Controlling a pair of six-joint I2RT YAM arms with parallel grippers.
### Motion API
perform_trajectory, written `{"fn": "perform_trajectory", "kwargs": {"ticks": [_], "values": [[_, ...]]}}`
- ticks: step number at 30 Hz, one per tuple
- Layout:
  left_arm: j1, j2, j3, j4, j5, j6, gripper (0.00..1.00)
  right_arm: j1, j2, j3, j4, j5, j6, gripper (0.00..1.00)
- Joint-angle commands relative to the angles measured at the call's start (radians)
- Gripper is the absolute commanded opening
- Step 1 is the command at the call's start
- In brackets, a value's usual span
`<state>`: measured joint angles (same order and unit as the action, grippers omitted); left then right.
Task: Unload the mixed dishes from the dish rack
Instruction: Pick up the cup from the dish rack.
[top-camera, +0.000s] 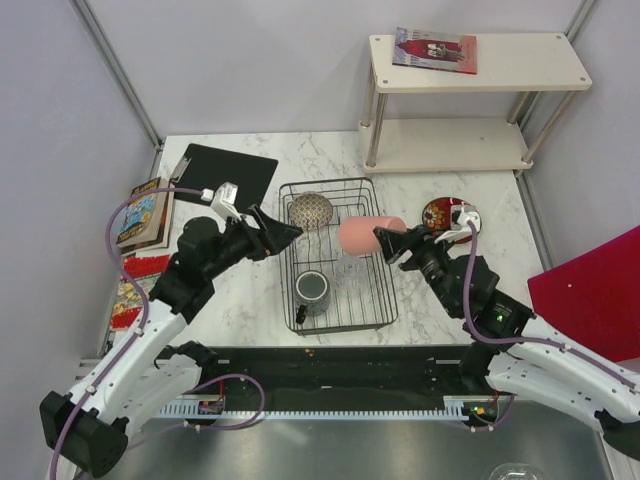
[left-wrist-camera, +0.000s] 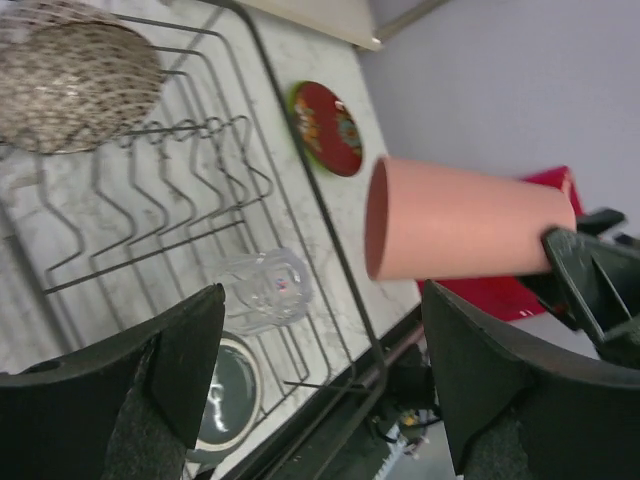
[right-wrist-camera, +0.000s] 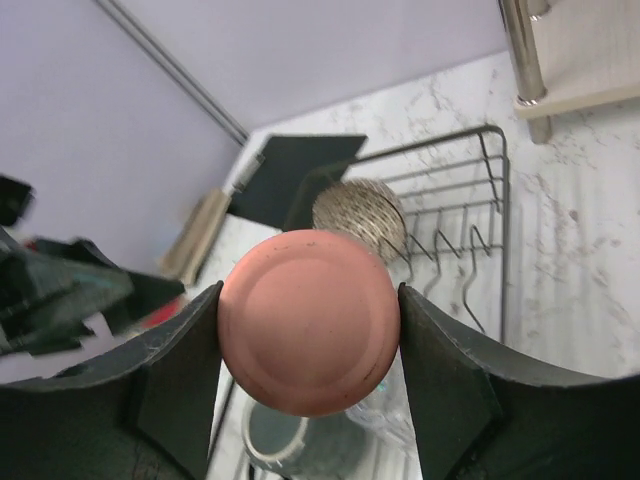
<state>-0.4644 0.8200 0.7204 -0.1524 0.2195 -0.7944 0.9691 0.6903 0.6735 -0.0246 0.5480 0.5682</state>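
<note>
You are pinching the cup (top-camera: 365, 235) sideways in your right gripper (top-camera: 388, 238), over the rack's (top-camera: 355, 300) 3 o'clock rim. Your left gripper (top-camera: 283, 240) is hanging spread wide and empty at 9 o'clock. The bowl (top-camera: 311, 210) is sitting inside at 11 o'clock, the mug (top-camera: 312, 290) at 7

The left arm (top-camera: 130, 362) and right arm (top-camera: 565, 378) each have glossy white lower links, black joints, a looping lilac cable (top-camera: 110, 228) and a small white camera block (top-camera: 224, 196), while the left gripper (top-camera: 285, 236) and right gripper (top-camera: 391, 244) are matte black with broad wedge-shaped fingers (left-wrist-camera: 170, 370).
</note>
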Motion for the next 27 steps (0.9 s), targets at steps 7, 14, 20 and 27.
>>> {"fn": "perform_trajectory", "kwargs": {"ticks": [7,14,20,27], "values": [[0.024,0.05,-0.145,0.651,0.452,-0.27,0.87,-0.293,0.103,-0.121,0.728,-0.561,0.459,0.0],[0.033,0.019,-0.134,0.634,0.422,-0.249,0.86,-0.299,0.25,-0.098,0.798,-0.648,0.49,0.0],[0.041,0.005,-0.11,0.585,0.394,-0.215,0.86,-0.299,0.294,-0.095,0.833,-0.686,0.498,0.0],[0.041,0.033,-0.111,0.631,0.409,-0.226,0.77,-0.299,0.394,-0.057,0.854,-0.804,0.524,0.0]]}}
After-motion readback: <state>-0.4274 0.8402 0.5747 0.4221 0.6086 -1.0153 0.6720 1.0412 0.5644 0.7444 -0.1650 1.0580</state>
